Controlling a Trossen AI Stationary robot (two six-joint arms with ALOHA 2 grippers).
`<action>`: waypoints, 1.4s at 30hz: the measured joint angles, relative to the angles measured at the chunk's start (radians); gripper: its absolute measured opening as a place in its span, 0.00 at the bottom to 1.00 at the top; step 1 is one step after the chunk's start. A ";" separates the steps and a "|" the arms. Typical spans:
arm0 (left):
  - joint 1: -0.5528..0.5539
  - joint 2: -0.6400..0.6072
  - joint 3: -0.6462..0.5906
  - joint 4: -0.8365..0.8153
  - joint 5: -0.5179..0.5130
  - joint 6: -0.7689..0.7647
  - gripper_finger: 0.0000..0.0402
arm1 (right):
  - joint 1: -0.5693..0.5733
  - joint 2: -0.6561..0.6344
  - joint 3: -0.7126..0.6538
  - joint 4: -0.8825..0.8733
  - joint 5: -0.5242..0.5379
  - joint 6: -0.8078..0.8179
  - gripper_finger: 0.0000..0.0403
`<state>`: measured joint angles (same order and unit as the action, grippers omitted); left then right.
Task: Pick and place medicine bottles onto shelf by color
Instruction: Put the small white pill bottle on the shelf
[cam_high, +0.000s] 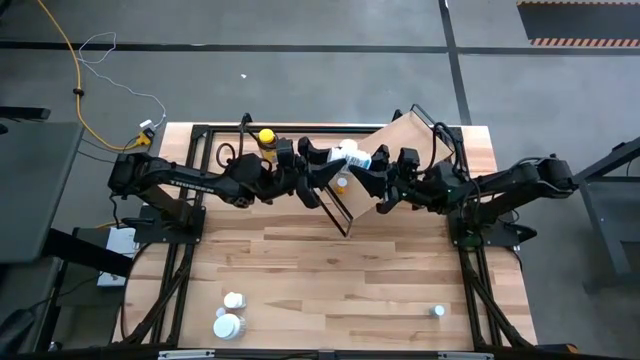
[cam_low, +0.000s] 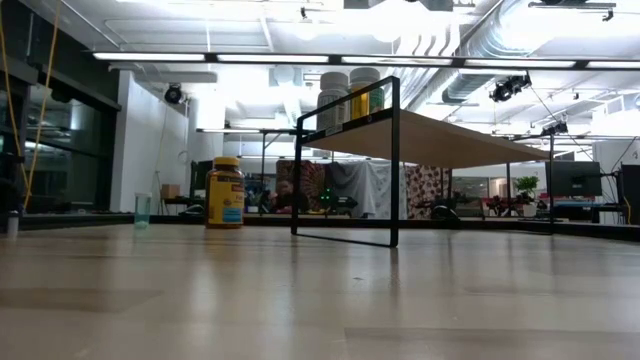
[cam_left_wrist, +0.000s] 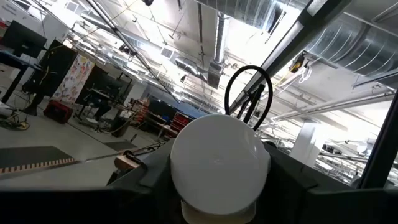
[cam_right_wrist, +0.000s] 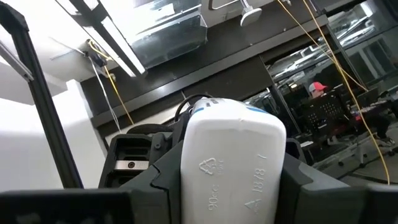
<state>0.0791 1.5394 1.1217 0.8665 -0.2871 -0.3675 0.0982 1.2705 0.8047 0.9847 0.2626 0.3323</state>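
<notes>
A white bottle with a blue label (cam_high: 352, 156) is held in the air between my two grippers, above the shelf's light-wood board (cam_high: 405, 140) at the table's far middle. My left gripper (cam_high: 328, 163) is shut on its cap end, and my right gripper (cam_high: 374, 166) is shut on its base end. An amber bottle with a yellow cap (cam_high: 266, 138) stands upright on the table left of the shelf, and it also shows in the low view (cam_low: 225, 192). Two bottles (cam_low: 348, 98) stand on the shelf's top board. The low view shows neither gripper. My left gripper has the bottle's white cap end (cam_left_wrist: 217, 162) between its two fingers (cam_left_wrist: 146, 183), coming level from the table's left. The cap faces back toward the wrist, so the fingers lie along the bottle. The bottle is lifted clear and lies roughly level. My right gripper has the bottle's base end (cam_right_wrist: 231, 168) between its two fingers (cam_right_wrist: 166, 168), coming level from the table's right. The bottom, with its moulded mark, faces back toward the wrist, so the fingers lie along the bottle. The bottle is clear of the shelf.
Three white bottles (cam_high: 230, 313) stand near the table's front left, and a small one (cam_high: 437, 311) near the front right. The shelf's black wire frame (cam_low: 392, 165) stands at the far middle. Bare wood lies between the shelf and the front edge.
</notes>
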 joint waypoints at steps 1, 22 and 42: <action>0.000 0.000 0.000 0.000 0.000 0.001 0.39 | 0.000 0.000 0.000 -0.001 0.000 0.001 0.34; 0.054 -0.089 0.098 -0.470 0.030 0.059 0.41 | 0.001 -0.437 0.000 -0.640 0.174 -0.072 0.67; 0.065 0.454 0.778 -1.348 -0.009 0.216 0.43 | 0.001 -0.524 0.000 -0.727 0.246 -0.061 0.67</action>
<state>0.1440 1.9938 1.8999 -0.4813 -0.2960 -0.1514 0.0990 0.7464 0.8051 0.2579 0.5083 0.2718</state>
